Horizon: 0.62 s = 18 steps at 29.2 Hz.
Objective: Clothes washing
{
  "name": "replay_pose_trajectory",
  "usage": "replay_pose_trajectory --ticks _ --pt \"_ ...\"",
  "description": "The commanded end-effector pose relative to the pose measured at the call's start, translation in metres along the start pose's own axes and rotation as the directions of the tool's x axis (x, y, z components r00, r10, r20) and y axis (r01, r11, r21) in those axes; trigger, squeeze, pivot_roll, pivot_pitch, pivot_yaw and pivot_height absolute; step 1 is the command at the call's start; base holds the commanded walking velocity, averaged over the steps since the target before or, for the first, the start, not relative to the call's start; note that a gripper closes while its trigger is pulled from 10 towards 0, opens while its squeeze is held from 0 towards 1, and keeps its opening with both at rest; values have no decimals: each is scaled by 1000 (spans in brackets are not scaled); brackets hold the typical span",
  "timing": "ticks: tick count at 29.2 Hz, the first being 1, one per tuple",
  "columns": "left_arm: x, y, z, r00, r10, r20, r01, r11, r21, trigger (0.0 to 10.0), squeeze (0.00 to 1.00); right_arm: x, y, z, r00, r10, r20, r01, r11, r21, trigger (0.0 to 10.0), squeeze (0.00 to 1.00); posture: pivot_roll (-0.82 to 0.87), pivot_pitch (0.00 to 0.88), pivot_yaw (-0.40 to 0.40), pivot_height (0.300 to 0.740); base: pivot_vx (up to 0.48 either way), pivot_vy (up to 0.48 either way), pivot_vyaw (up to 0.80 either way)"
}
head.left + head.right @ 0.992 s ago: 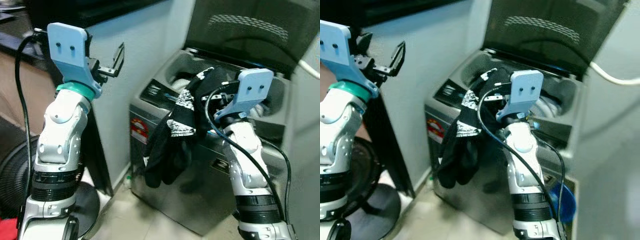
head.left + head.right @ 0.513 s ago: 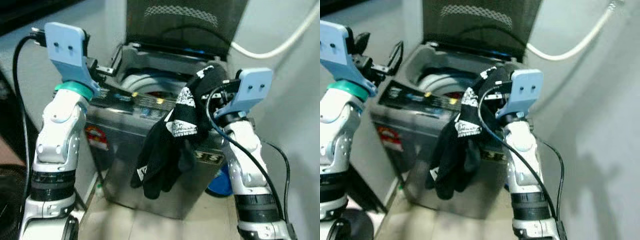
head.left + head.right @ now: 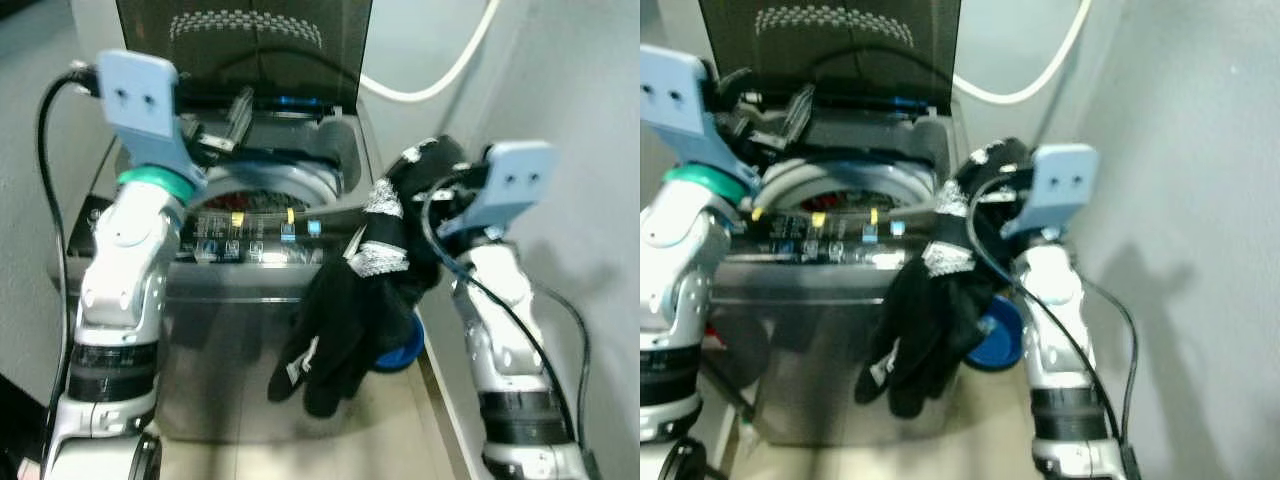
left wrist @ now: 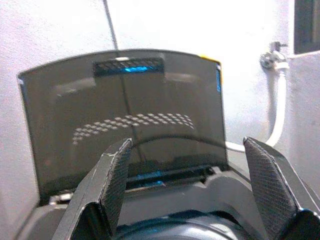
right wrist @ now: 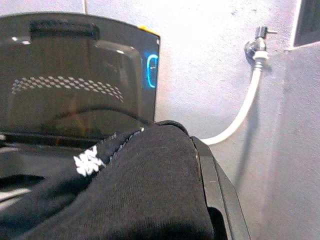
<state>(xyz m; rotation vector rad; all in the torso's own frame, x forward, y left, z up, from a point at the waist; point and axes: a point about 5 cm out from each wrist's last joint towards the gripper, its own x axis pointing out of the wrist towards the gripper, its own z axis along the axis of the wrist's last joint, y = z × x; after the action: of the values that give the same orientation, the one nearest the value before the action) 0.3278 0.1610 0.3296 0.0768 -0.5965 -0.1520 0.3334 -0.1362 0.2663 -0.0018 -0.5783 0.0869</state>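
**Right eye view: garment held beside the open washer**

You have the right gripper point(image 3: 992, 192) raised to the right of the top-loading washing machine point(image 3: 830, 300), fingers closed on a black garment with white pattern point(image 3: 930, 310). The garment hangs down past the machine's front right corner. The smoked lid point(image 3: 830, 45) stands upright at the back. The left gripper point(image 3: 775, 110) sits above the drum opening point(image 3: 845, 190), its 2 fingers parted. A white hose point(image 3: 1040, 70) curves along the wall. A blue object point(image 3: 998, 335) sits on the floor behind the garment.
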Motion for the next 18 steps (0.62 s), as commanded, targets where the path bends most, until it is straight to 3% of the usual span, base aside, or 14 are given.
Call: replay_pose_trajectory --ticks 1,14,18 --pt "-1 5 0 1000 23 5 -23 1000 13 10000 0 2 5 9 999 17 52 -16 1000 -6 10000 0 48 7 14 740 480 0 0" --pt "-1 6 -1 999 34 -8 -34 999 16 10000 0 1 4 10 998 16 56 -15 1000 -5 10000 0 47 9 14 740 336 0 0" --pt "-2 2 -2 1000 9 -16 -9 1000 15 10000 0 1 4 10 998 12 57 -12 1000 -6 10000 0 45 12 16 740 0 0 0"
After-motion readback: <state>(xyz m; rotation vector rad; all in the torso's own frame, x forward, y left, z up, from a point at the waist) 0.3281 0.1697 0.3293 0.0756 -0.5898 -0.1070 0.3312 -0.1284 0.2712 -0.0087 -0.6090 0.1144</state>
